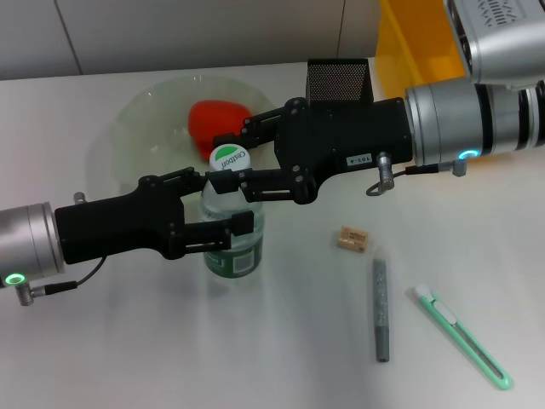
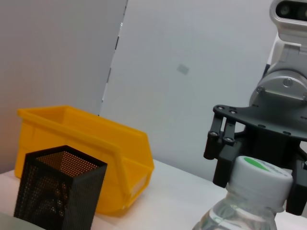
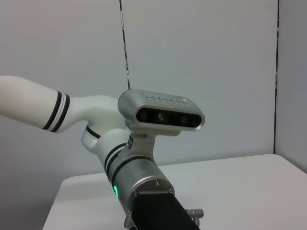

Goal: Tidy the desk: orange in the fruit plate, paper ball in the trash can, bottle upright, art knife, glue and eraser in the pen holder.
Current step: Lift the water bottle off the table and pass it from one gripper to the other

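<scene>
The desk [image 1: 255,358] is seen whole only from the head view. The trash can [image 1: 417,43] is cut off at its far right corner there; the left wrist view shows its full front [image 2: 96,153]. The fruit plate [image 1: 140,128] holds the orange [image 1: 217,119], partly hidden by the arms. The bottle [image 1: 232,251] stands upright at mid-desk, its cap lettering readable. The left pincer [image 1: 223,223] is clamped on the bottle's body; the right pincer [image 1: 228,158] is closed round the cap. The pen holder [image 1: 338,81] stands beside the can. Near the front right lie the art knife [image 1: 462,336], glue [image 1: 381,308] and eraser [image 1: 352,239]. The right wrist view shows only the left arm.
</scene>
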Controlling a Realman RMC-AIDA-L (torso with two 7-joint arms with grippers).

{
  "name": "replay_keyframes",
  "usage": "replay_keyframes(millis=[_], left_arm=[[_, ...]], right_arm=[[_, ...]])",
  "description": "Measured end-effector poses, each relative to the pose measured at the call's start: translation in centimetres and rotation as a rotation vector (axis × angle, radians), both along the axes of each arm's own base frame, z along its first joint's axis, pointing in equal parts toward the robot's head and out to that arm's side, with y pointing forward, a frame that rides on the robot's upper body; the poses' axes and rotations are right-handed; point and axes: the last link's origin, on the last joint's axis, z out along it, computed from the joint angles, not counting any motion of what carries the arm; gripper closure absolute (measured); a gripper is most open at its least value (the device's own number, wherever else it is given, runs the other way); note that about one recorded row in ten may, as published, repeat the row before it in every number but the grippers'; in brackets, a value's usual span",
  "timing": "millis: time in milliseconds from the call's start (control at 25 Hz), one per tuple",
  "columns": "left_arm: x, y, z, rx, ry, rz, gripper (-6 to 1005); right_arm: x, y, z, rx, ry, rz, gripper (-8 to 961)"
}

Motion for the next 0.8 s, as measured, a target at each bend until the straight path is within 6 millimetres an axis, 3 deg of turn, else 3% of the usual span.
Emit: replay_keyframes(millis=[800], left_arm=[[-0.64, 0.48, 0.22, 0.034, 0.011, 0.048, 172]], right_arm=[[0.19, 0.14, 0.0, 0.019, 0.016, -0.001, 530]])
